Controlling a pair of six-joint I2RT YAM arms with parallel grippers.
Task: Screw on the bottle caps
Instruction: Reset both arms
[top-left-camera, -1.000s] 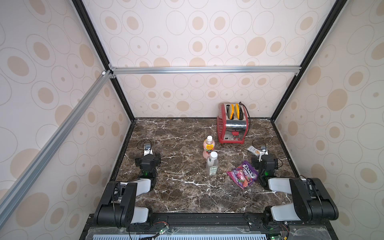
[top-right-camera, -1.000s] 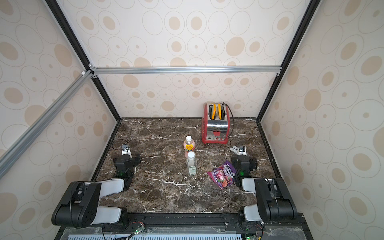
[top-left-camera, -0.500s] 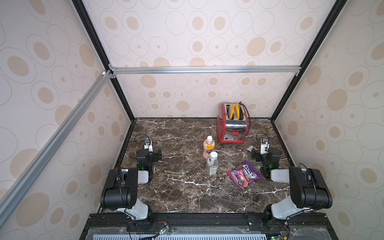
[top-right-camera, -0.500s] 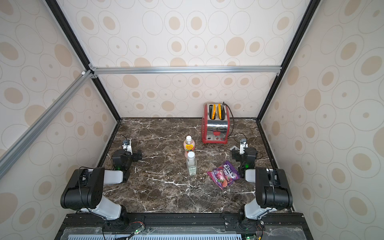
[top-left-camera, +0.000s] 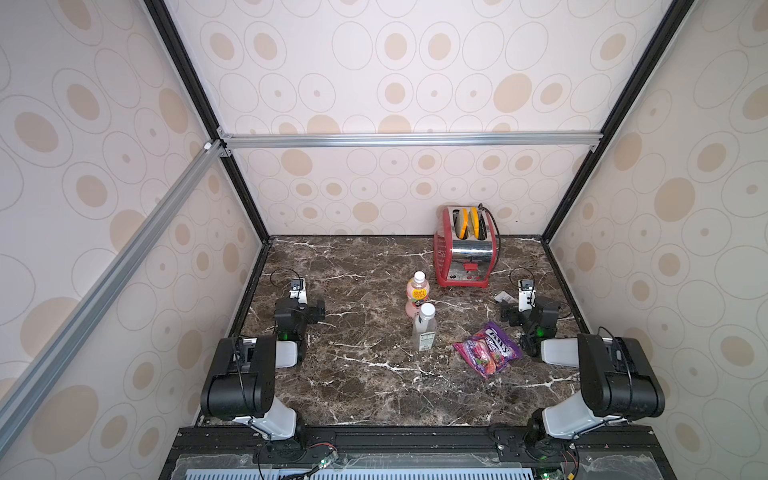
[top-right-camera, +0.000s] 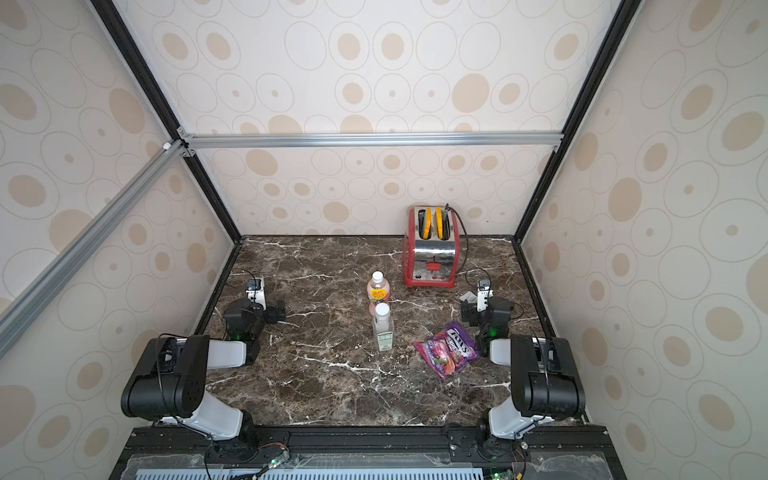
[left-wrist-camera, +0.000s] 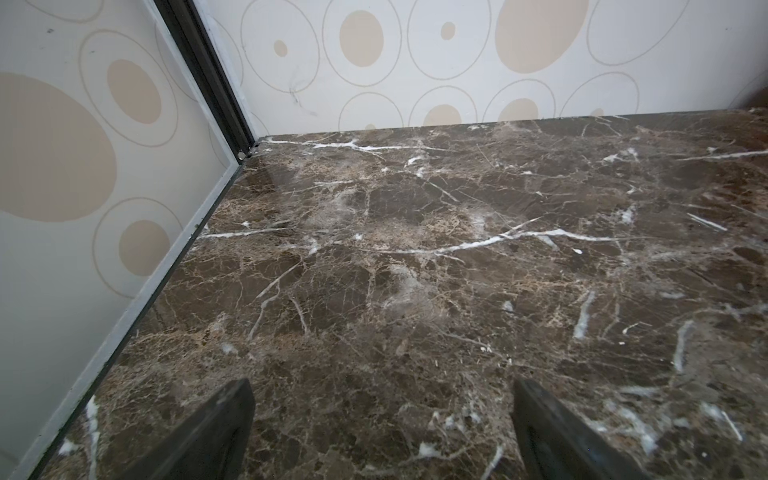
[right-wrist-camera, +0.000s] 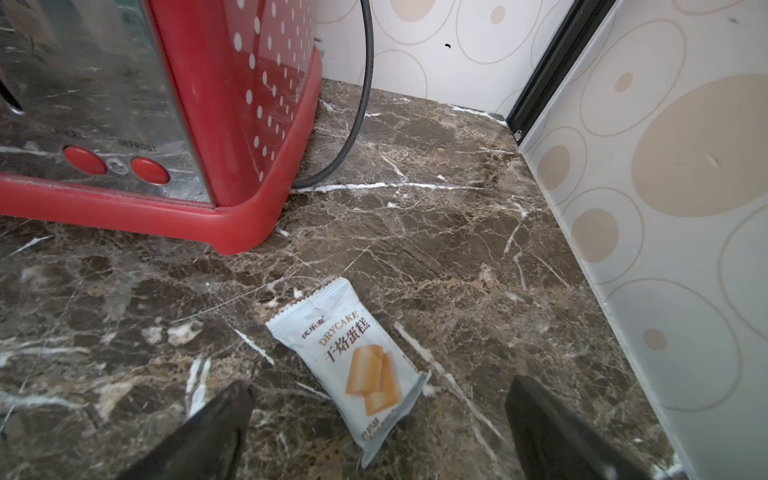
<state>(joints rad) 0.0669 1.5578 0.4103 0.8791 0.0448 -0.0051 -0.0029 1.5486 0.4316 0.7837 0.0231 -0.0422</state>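
Since a second ago both arms have lifted their rear links off the front edge, carrying the left gripper and right gripper slightly closer to the toaster's back wall; the bottles have not shifted

In both top views the pink bottle stands upright just in front of the toaster's left corner, a white cap on its neck. The clear bottle stands just in front of it, farther from the toaster, also with a white cap on its neck. A purple candy bag lies well in front of the toaster's right side

The left wrist view shows the left fingers spread wide over bare marble tabletop, holding nothing, well apart from the toaster

The right wrist view shows the right fingers equally spread and empty, a white snack packet lying between them, just in front of the toaster's right corner
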